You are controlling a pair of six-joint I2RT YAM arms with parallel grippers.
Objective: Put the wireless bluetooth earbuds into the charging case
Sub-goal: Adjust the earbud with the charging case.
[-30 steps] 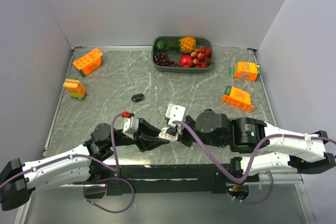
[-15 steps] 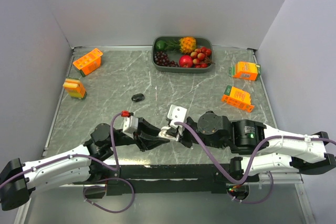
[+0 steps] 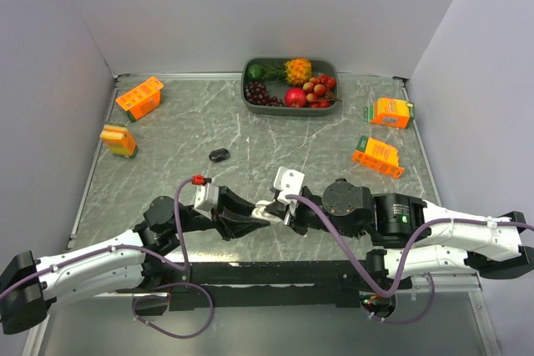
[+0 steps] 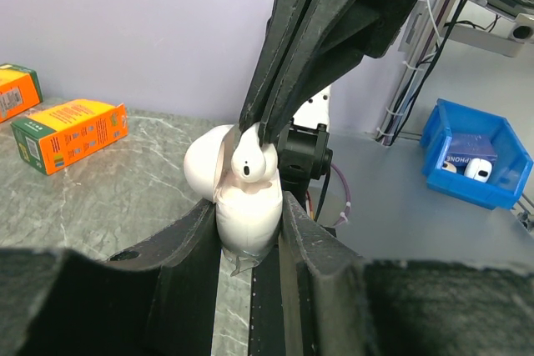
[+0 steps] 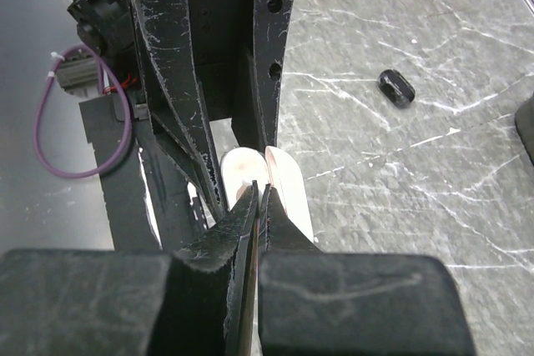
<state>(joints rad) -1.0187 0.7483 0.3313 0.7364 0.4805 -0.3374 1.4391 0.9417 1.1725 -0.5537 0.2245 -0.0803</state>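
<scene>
Right arm [image 3: 367, 206] farther right — pincer [image 4: 250, 129] on white earbud [image 4: 252, 162] — "PHONE" box [image 4: 465, 149]

- A marbled grey desk [image 3: 183, 143] carries everything.
- A grey-green tray [image 3: 288, 110] sits at the far edge, filled with dark grapes [image 3: 260, 93], a red fruit [image 3: 295, 97] and a yellow pineapple-like fruit [image 3: 298, 69].
- Two orange boxes lie at the left, one far [image 3: 139, 97], one nearer [image 3: 118, 140].
- Two more orange boxes lie at the right [image 3: 390, 112] [image 3: 377, 155].
- A blue bin [image 4: 476, 193] stands off the desk.

R arm [image 3: 349, 199] wrist has shifted a bit rightward, twd its base.
</scene>
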